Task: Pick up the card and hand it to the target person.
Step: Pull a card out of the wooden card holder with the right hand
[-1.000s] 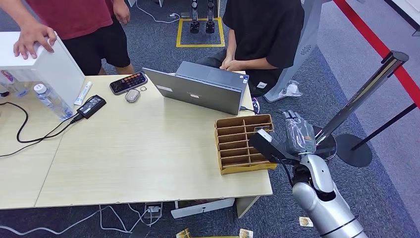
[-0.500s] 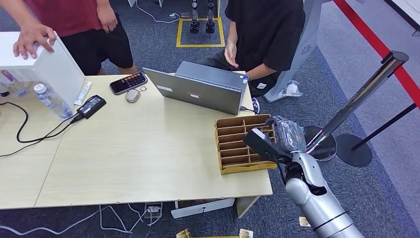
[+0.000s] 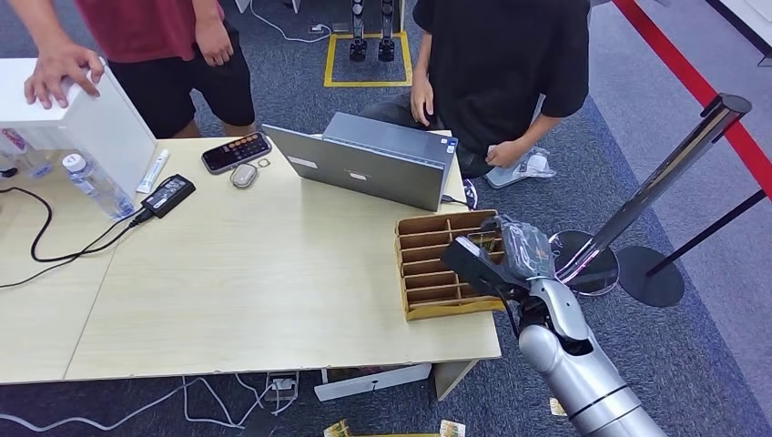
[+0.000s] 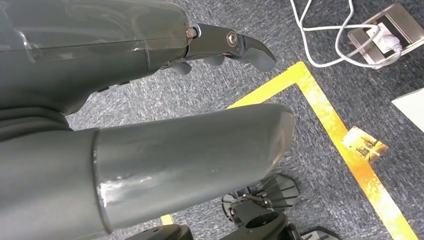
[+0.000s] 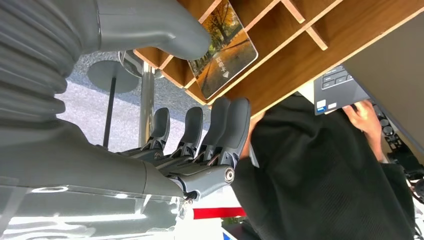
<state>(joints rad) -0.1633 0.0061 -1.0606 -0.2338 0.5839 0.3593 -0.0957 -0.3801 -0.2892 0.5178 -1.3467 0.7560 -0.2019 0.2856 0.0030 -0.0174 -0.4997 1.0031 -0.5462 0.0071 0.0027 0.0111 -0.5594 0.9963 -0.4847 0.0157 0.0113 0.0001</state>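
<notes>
- Pale wooden table (image 3: 255, 273) on grey carpet.
- Brown slotted rack (image 3: 437, 264) at table's right edge, glossy autumn-picture card (image 5: 223, 47) standing inside.
- Right hand (image 3: 519, 248) beside rack, fingers (image 5: 220, 127) apart, empty.
- Left hand (image 4: 220, 47) over carpet, fingers loosely spread, empty.

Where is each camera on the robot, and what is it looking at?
Head view: high on the body, looking down at the table, the wooden organizer and the right robot hand on its silver arm.
Left wrist view: behind the hanging left robot hand, looking at carpet and yellow tape.
Right wrist view: behind the right robot hand, facing the card in the organizer.
Shared: head and right wrist views both show the organizer and the person in black.
</notes>
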